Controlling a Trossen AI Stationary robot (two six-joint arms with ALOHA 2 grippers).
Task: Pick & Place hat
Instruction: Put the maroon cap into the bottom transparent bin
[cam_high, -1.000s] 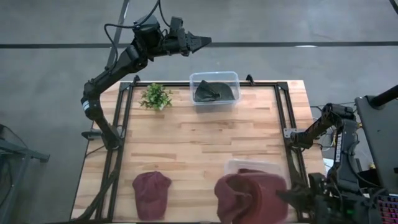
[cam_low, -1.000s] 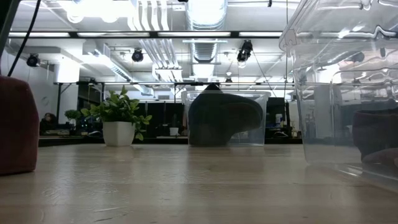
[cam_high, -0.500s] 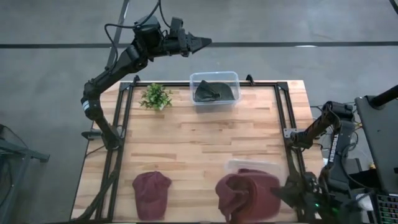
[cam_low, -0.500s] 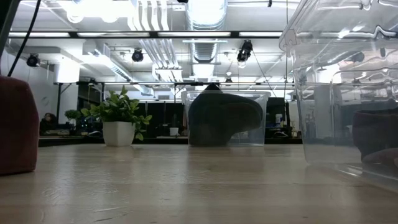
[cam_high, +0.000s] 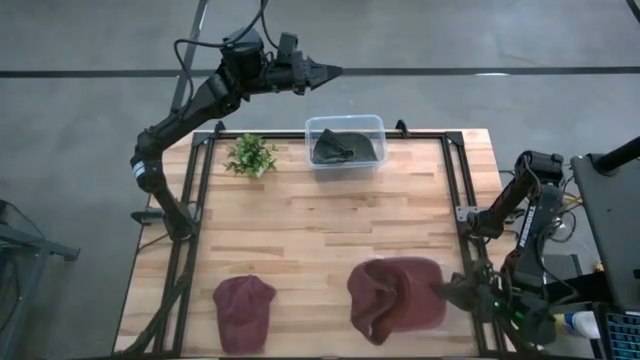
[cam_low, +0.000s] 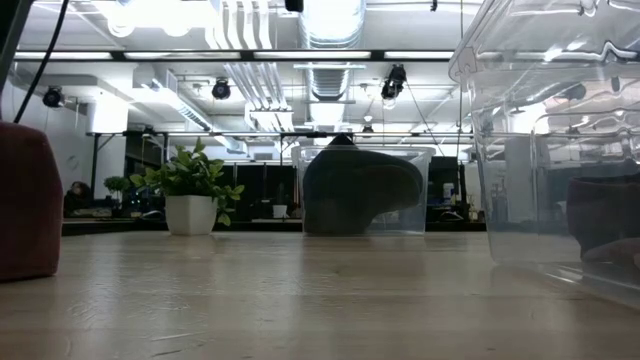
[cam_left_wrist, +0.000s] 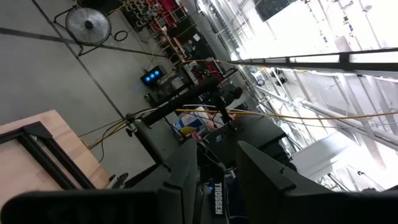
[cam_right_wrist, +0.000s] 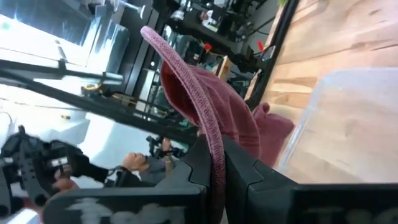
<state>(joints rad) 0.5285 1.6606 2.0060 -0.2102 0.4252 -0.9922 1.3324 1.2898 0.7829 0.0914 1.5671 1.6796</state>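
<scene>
Right end effector (cam_high: 447, 293) is clamped on the maroon hat (cam_high: 395, 297), over the near clear bin (cam_low: 560, 130); not dropped. Dark hat (cam_high: 342, 147) binned. Second maroon hat (cam_high: 243, 309) waits on bench (cam_high: 330, 215). Left end effector (cam_high: 325, 71) part open, empty, beyond the far edge.

Table (cam_high: 330, 235): pale matt wood planks, black metal frame.
Far bin (cam_high: 345, 141): clear glossy plastic.
Held hat (cam_high: 395, 297): maroon matt cloth.
Plant pot (cam_low: 191, 214): white, smooth.
</scene>
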